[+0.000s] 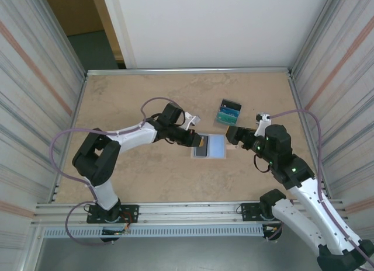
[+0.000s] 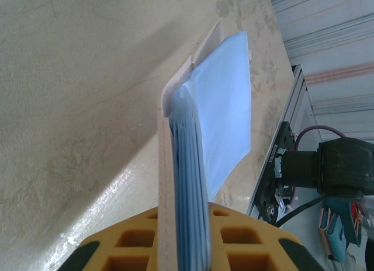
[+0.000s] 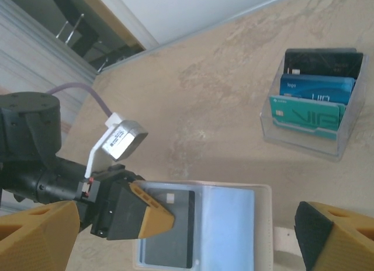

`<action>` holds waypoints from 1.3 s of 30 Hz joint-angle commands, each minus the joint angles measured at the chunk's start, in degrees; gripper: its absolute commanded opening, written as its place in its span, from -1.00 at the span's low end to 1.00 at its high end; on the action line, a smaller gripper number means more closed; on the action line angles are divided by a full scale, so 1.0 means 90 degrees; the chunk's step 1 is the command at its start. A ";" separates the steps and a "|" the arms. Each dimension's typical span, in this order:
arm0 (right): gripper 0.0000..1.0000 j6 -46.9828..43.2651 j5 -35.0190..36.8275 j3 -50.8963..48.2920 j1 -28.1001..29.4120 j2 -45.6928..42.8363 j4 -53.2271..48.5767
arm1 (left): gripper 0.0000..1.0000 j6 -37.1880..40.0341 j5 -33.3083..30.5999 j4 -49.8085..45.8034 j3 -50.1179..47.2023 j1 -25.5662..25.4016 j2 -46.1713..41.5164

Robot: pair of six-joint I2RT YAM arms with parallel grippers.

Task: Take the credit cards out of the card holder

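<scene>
The tan card holder (image 1: 217, 146) is held spread open above the table, its pale blue inner panels facing up (image 3: 231, 224). A dark navy credit card (image 1: 202, 147) sits on its left panel (image 3: 169, 230). My left gripper (image 1: 197, 140) is shut on the holder's left edge. In the left wrist view the tan cover and blue leaves (image 2: 187, 166) run edge-on between the yellow fingers (image 2: 134, 242). One yellow finger (image 3: 149, 215) rests on the card's corner. My right gripper (image 1: 232, 136) hovers wide open at the holder's right edge, near the snap tab (image 3: 283, 236).
A clear plastic tray (image 1: 228, 112) holding dark, blue and teal cards (image 3: 312, 101) stands on the table just behind the holder. Metal-framed walls (image 1: 304, 84) close in the table on both sides. The right arm's motor housing (image 2: 339, 166) shows beyond the holder.
</scene>
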 commanded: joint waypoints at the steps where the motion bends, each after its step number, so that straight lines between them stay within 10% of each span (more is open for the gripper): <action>1: 0.89 0.0279 -0.0154 -0.0080 0.0034 0.0086 0.0323 | -1.00 -0.0050 0.0349 0.0201 -0.0052 0.0032 0.0191; 18: 0.89 0.0530 -0.0317 -0.0025 0.0033 0.0842 0.0424 | -0.98 -0.0346 0.0606 0.0571 0.0054 0.0197 0.1028; 39: 0.69 0.0728 -0.0526 0.0094 0.0024 0.1576 0.0493 | 0.12 0.0607 -0.0374 -0.0779 0.0573 0.0711 0.1166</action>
